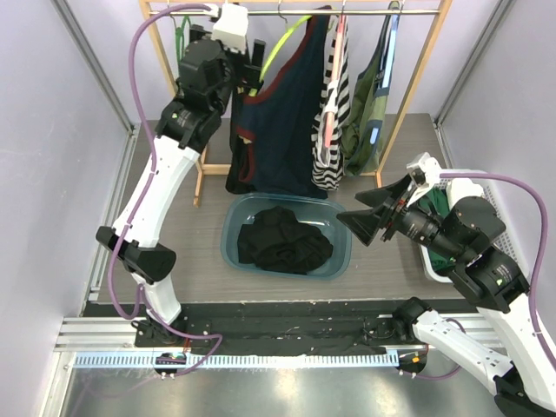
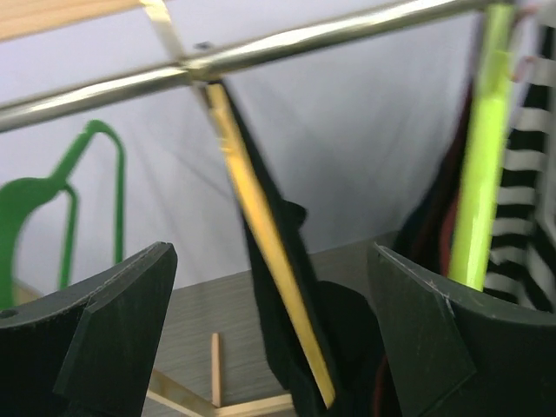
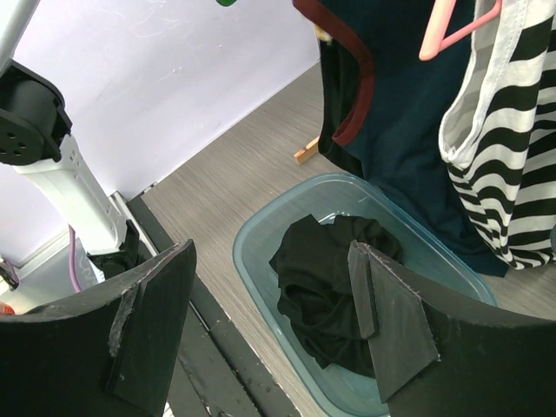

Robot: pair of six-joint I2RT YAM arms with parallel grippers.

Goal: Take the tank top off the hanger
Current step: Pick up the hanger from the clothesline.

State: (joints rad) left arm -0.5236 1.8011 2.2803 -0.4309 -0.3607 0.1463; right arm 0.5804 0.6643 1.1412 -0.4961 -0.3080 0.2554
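— Two hands, both spread wide, both holding nothing. Which one has the job?

— The left hand (image 2: 269, 256), just under the rail (image 2: 347, 39). The black tank top (image 2: 352, 339) hangs from the rail on a gold hanger (image 2: 261, 226), right between its open fingers.

— And the right hand (image 3: 269, 261)?

— Well below the rail, over the basin (image 1: 228, 234) with a black garment (image 1: 282, 243) in it.

— How should the left go about it?

— I'd pinch the strap cloth alone, not the hanger arm. Then draw it down and outward off the arm's end, leaving the hook on the rail. Clamp the hanger too and the whole lot may come down.
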